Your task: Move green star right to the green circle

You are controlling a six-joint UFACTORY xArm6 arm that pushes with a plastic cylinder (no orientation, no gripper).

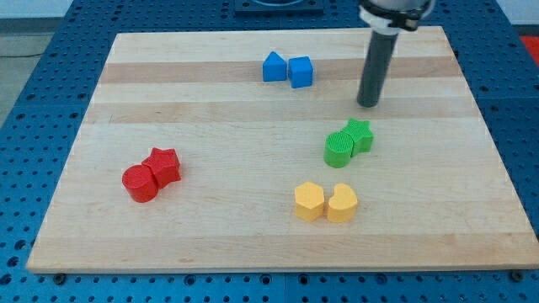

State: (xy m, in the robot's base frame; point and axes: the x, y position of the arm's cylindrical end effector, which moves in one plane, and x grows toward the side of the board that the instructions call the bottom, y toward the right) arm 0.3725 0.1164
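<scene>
Red blocks sit farthest toward nine o'clock on the tabletop [76, 210]: a red cylinder [140, 183] touching a red star [162, 164]. Moving across, a blue triangle block [274, 66] and a blue cube [301, 71] rest side by side near twelve o'clock, and a yellow hexagon [309, 201] touches a yellow heart [341, 203] toward six o'clock. Next comes the green circle [338, 148], with the green star [360, 134] pressed against it at about its two o'clock side. My tip [368, 104], at the star's twelve o'clock and just clear of it, touches no block; my tool is a plain rod, with nothing to open and nothing held. I judge the star already sits at the circle's right, so the task looks nearly finished; any next move need only be a slight nudge or none. No writing or brand is legible anywhere.
</scene>
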